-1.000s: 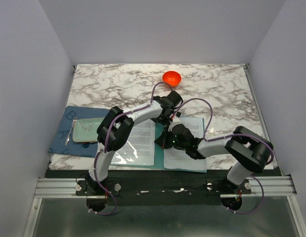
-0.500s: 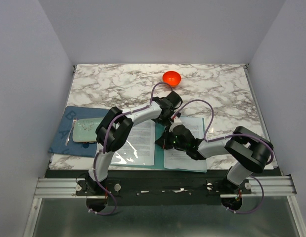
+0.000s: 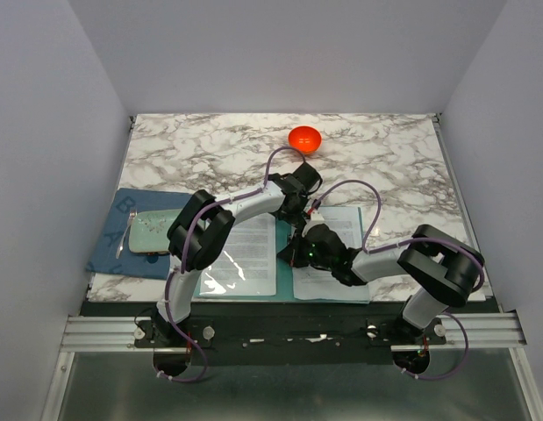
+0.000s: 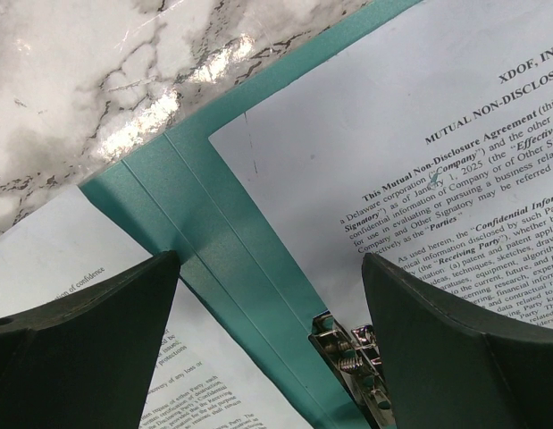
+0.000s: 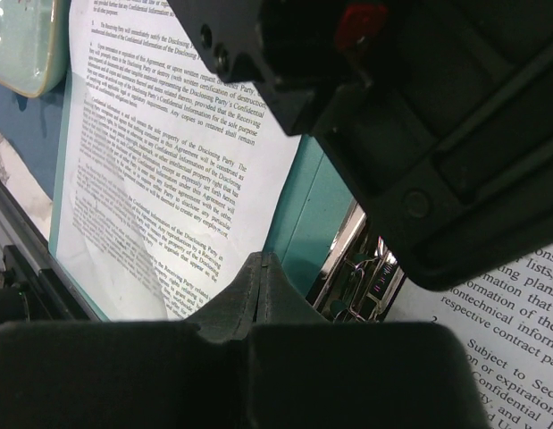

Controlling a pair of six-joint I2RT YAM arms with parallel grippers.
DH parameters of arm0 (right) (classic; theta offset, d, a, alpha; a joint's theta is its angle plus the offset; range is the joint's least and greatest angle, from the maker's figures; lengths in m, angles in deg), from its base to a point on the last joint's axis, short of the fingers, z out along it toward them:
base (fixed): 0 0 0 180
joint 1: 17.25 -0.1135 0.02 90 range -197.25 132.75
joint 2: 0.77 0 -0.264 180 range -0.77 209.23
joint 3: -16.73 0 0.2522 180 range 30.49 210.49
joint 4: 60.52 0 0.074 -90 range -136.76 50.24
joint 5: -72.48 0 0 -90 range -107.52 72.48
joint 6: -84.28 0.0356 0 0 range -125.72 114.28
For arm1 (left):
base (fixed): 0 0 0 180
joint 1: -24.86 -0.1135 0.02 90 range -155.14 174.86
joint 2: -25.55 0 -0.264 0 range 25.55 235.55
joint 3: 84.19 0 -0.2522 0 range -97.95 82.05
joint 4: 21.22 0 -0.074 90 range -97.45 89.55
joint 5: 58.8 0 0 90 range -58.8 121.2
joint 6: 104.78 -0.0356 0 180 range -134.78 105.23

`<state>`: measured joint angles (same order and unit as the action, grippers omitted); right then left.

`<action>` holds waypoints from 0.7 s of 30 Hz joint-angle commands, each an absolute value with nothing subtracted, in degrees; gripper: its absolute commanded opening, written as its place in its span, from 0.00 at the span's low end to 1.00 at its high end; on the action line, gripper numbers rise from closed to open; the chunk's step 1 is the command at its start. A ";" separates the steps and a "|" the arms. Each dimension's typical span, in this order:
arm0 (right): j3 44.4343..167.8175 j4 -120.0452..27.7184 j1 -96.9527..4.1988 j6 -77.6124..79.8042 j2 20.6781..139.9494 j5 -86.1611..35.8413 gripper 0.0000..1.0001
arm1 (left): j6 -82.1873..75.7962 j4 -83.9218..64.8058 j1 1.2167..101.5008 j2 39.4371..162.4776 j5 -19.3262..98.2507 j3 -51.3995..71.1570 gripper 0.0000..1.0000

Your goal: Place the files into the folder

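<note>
The folder (image 4: 213, 223) lies open on the tabletop (image 4: 88, 63), files (image 4: 419, 170) on both halves. The left hand (image 4: 269, 295) gapes over the spine, the right hand (image 5: 261, 277) is pinched together beside the metal clip (image 4: 347, 353); best to work its lever squarely, sheets aligned

Metal clip (image 4: 349, 350) cut by the left wrist view's bottom edge; folder (image 4: 227, 255) spine partly hidden in the top view.
</note>
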<state>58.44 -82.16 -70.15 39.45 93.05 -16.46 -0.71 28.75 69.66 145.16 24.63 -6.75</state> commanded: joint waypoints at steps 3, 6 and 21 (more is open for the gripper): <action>55.36 -73.48 -70.51 39.02 96.61 -13.21 0.00 | -4.14 33.24 68.63 149.22 20.48 -2.59 0.98; 55.36 -73.83 -70.07 39.28 97.32 -13.48 0.01 | -4.49 33.33 68.54 149.21 20.39 -2.42 0.98; 52.11 -79.54 -67.70 41.48 100.74 -16.20 0.00 | -5.63 32.80 68.19 148.33 20.48 -1.18 0.97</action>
<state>55.64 -89.39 -68.87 42.88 96.29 -17.25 -2.35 26.83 69.44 144.09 25.27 -4.69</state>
